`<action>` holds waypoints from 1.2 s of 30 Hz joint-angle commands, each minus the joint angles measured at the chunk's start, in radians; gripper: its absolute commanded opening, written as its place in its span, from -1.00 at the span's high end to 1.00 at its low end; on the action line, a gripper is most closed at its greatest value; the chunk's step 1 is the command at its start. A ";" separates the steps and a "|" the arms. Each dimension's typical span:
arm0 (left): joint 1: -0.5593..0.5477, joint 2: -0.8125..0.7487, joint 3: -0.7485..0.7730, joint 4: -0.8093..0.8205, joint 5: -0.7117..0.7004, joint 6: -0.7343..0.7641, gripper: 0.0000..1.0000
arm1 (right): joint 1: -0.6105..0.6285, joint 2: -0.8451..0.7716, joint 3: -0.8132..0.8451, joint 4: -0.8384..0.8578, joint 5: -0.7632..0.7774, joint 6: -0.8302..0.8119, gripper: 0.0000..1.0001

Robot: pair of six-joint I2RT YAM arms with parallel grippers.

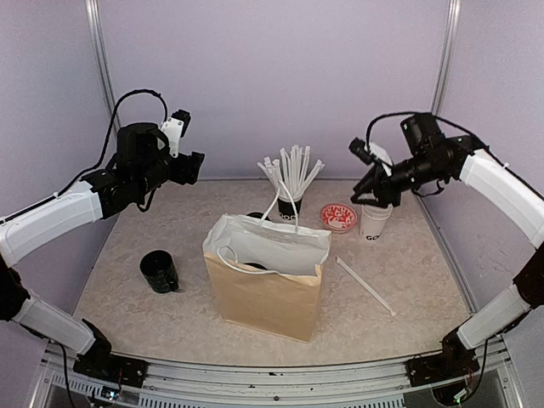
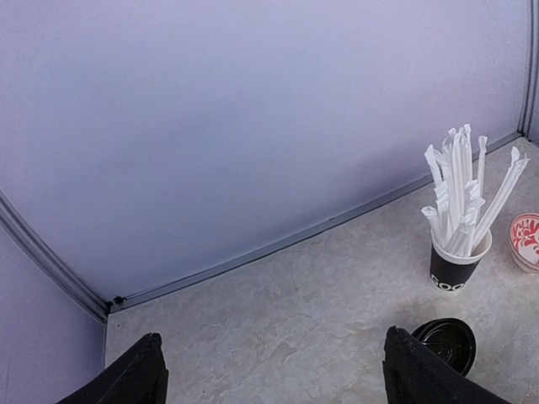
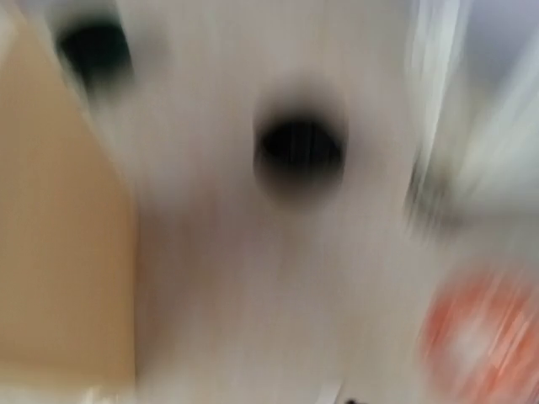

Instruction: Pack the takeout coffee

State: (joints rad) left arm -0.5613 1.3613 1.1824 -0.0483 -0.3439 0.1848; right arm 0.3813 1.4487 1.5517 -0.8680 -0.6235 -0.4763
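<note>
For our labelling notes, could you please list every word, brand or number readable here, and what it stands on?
"GOO", partly seen: white letters on the black straw cup.
"GO", partly seen: black letters low on the white paper cup.
Red-and-white disc: pattern only, no legible words.
Right wrist view: too blurred to read.

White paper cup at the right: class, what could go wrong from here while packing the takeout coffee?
1. The white paper cup appears unlidded, with the right gripper now well above and clear of it; a bump might tip it toward the red patterned dish.
2. The black lid lies behind the paper bag, near the cup of straws; reaching for it could knock the straws over.
</note>
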 commanded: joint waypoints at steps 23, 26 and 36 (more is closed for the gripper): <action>0.009 0.022 0.032 -0.062 -0.058 0.005 -0.75 | 0.070 0.286 -0.491 0.145 0.429 0.057 0.11; 0.009 0.022 0.035 -0.066 -0.057 0.005 -0.75 | 0.090 0.324 -0.480 0.149 0.455 0.064 0.21; 0.009 0.017 0.037 -0.073 -0.056 0.009 -0.76 | 0.110 0.374 -0.458 0.138 0.488 0.086 1.00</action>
State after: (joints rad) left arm -0.5613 1.3785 1.1866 -0.1062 -0.3939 0.1848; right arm 0.4786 1.7901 1.0874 -0.7136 -0.1585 -0.4049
